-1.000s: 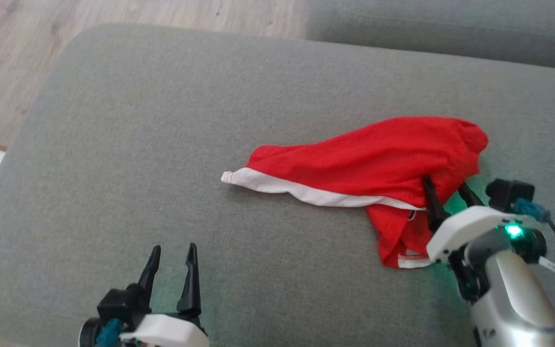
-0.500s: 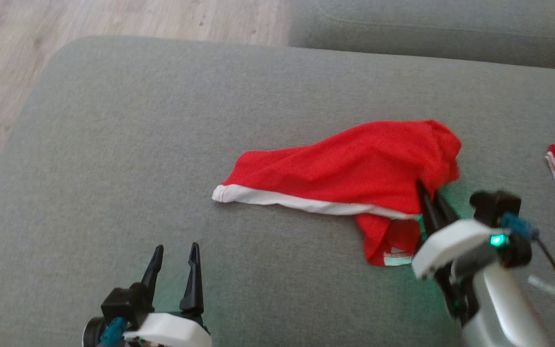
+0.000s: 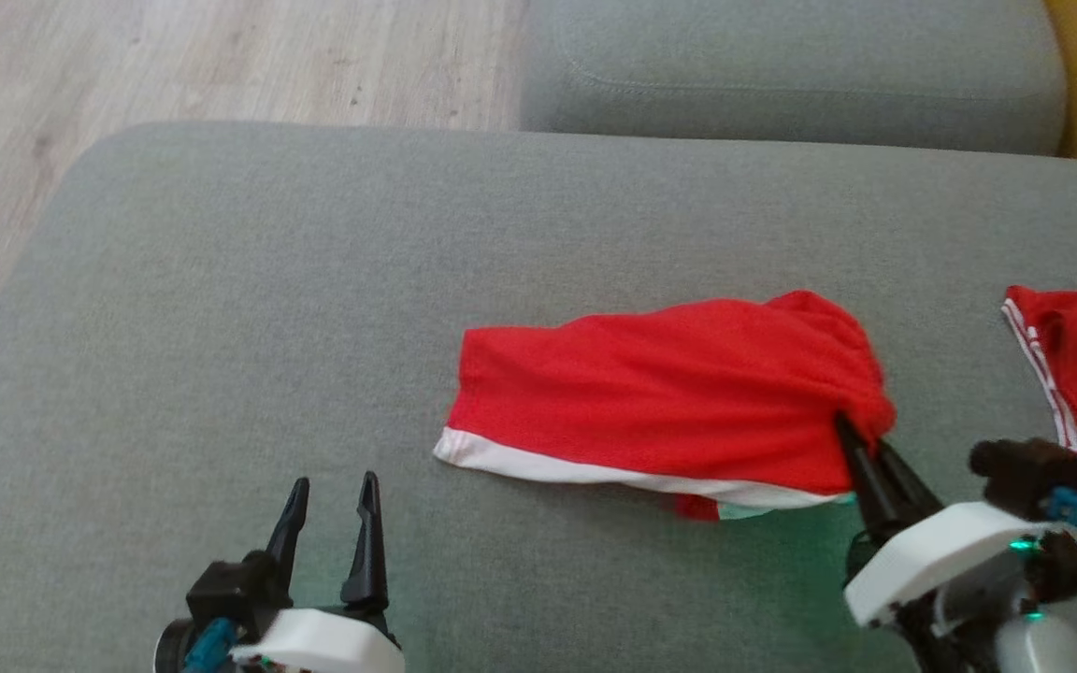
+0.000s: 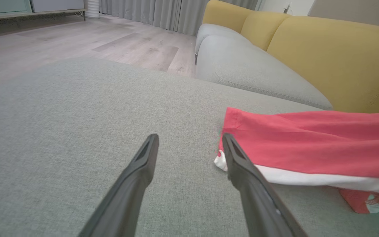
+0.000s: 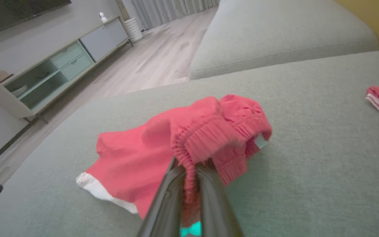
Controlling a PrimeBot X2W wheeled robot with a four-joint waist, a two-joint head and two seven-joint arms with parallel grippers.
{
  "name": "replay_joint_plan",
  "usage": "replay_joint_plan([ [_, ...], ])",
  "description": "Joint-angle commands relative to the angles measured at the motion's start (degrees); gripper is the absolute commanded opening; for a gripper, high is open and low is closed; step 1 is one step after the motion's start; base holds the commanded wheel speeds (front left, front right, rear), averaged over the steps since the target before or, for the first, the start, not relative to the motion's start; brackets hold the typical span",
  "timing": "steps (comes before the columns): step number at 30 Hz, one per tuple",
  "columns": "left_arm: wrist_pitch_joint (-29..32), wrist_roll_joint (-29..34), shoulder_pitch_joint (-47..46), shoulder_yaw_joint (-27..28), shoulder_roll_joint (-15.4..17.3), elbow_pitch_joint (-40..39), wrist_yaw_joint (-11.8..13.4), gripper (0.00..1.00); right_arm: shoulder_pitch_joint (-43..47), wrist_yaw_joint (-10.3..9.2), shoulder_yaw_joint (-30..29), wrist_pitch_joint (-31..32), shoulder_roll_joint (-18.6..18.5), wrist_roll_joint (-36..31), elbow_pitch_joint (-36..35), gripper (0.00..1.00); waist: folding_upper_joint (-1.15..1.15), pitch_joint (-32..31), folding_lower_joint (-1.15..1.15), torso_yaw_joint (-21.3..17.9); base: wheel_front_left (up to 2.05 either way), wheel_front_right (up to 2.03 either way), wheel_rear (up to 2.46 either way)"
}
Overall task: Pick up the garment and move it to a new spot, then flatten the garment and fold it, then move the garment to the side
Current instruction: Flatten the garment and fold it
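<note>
Two right jaws pinch the garment (image 3: 660, 402) at its waistband.

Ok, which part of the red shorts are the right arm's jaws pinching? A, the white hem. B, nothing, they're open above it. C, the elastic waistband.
C: in the right wrist view the right arm's jaws are shut on the gathered elastic waistband of the red shorts, while the white hem lies free on the grey cushion.
</note>
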Motion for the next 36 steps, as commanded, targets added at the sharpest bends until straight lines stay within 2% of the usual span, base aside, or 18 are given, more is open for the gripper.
replay_joint_plan([
  [1,-0.7,0.2,-1.5,2.2,0.2,-1.5,-0.3,1.0,-2.9,0.39,0.7,0.4,-0.3,0.5,-1.5,0.0,0.0,0.5,0.01,0.4,0.0,0.0,0.0],
  [12,-0.7,1.3,-3.8,1.6,-1.1,-0.6,-1.3,1.0,-18.5,0.39,-9.2,0.6,-0.3,-3.6,21.0,0.0,0.0,5.0,0.01,4.5,0.0,0.0,0.0],
  [17,-0.7,1.6,-3.9,1.6,-1.6,0.2,-1.6,1.0,-22.3,0.39,-12.0,-1.3,-0.5,-7.6,27.9,0.0,0.0,5.1,0.01,4.9,0.0,0.0,0.0],
  [18,-0.7,1.6,-3.9,1.6,-1.6,0.4,-1.7,1.0,-22.6,0.39,-12.3,-2.0,-0.6,-8.2,28.7,0.3,0.0,4.9,0.01,4.7,0.0,0.0,0.0],
  [19,-0.7,1.7,-3.8,1.5,-1.7,0.5,-1.8,1.0,-22.9,0.39,-12.4,-2.7,-0.7,-8.6,29.4,0.67,0.0,4.7,0.01,4.5,0.0,0.0,0.0],
  [20,-0.7,1.7,-3.8,1.5,-1.8,0.6,-1.9,1.0,-22.9,0.39,-12.3,-3.5,-0.7,-8.9,29.9,1.0,0.0,4.4,0.01,4.2,0.0,0.0,0.0],
  [27,-0.7,2.0,-3.8,0.9,-1.9,0.9,-2.5,1.0,-19.4,0.39,-10.6,-7.6,-1.7,-8.4,28.7,1.0,0.0,1.6,0.01,1.4,0.0,0.0,0.0],
  [36,-0.3,1.9,-2.9,0.3,-1.5,0.7,-2.5,1.0,-9.9,0.39,-10.6,-11.7,-1.6,-10.8,18.7,1.0,0.0,-2.7,0.01,-1.7,0.0,0.0,0.0],
])
